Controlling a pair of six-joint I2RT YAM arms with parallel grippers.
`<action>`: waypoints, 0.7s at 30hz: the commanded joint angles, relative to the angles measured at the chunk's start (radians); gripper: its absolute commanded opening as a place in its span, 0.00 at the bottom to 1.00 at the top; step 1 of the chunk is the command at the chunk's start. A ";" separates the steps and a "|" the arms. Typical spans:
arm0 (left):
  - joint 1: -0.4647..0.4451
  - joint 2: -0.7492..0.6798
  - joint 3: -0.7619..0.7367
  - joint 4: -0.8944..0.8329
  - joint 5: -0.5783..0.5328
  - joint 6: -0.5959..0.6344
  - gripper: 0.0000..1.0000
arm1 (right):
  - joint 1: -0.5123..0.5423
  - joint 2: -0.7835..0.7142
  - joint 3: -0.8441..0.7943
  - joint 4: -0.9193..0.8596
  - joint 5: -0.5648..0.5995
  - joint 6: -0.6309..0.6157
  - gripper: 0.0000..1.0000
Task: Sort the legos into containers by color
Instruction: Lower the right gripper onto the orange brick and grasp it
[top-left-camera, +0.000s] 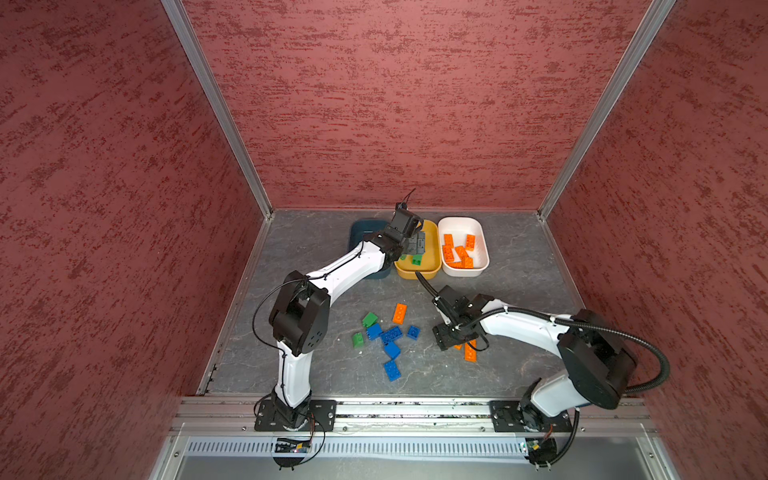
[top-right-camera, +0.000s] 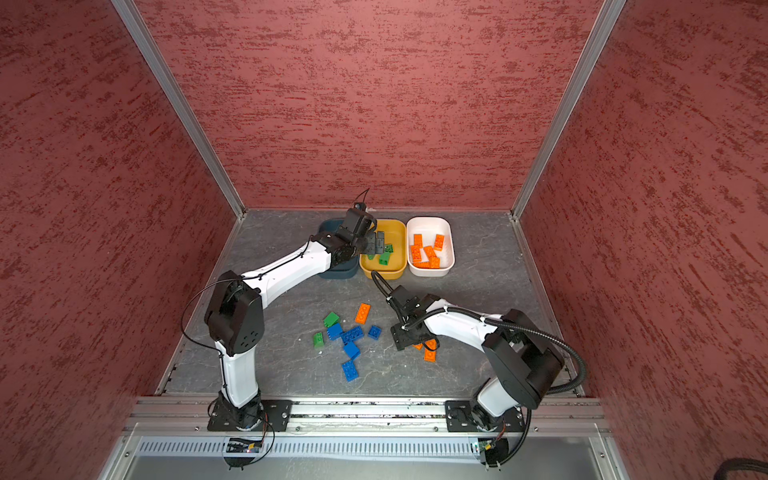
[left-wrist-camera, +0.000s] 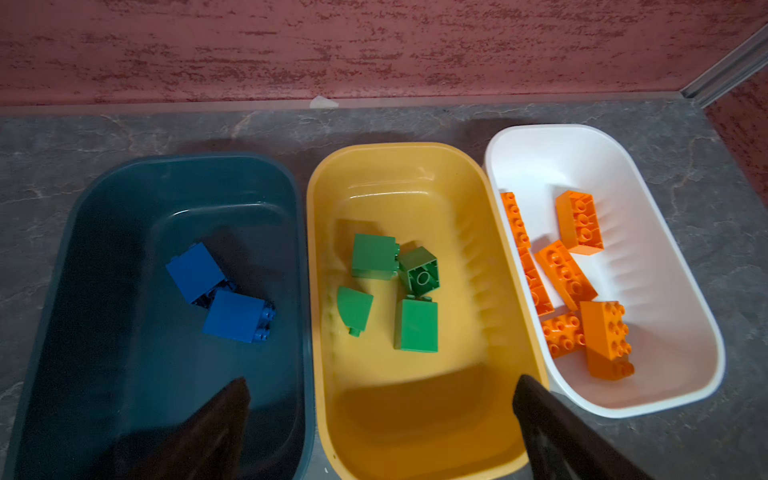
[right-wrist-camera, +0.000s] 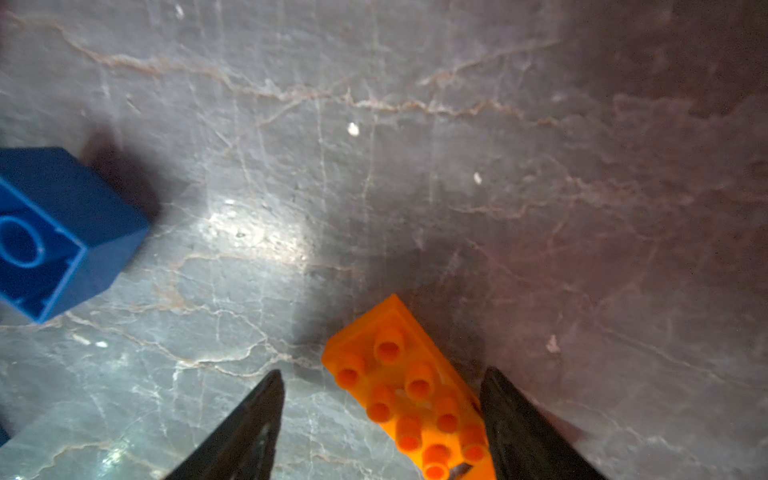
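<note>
Straddling orange lego (right-wrist-camera: 409, 399), right claw (right-wrist-camera: 382, 372) partly open.

dark teal tub (top-left-camera: 365, 227): in both top views mostly covered by the left arm (top-left-camera: 349, 266); the blue bricks (left-wrist-camera: 235, 316) inside it do not show there
yellow tub (top-left-camera: 432, 266): its side nearest the teal one lies under the left gripper (top-left-camera: 417, 248) in both top views
right gripper (right-wrist-camera: 382, 374): only the fingertips (right-wrist-camera: 257, 419) reach into the right wrist view; contact with the orange brick (right-wrist-camera: 399, 386) too blurred to tell
orange brick: runs off that view's edge; in both top views partly under the gripper
blue brick (right-wrist-camera: 62, 232): cut by the edge, soft in focus
</note>
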 joint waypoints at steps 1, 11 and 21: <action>0.013 -0.056 -0.021 0.031 -0.030 -0.038 0.99 | 0.007 0.019 0.022 -0.055 0.112 0.034 0.67; 0.020 -0.053 -0.027 0.018 -0.029 -0.056 1.00 | 0.006 0.023 -0.004 0.019 0.130 0.069 0.36; 0.021 -0.057 -0.033 0.004 -0.020 -0.062 1.00 | -0.026 -0.072 0.025 0.137 0.186 0.045 0.26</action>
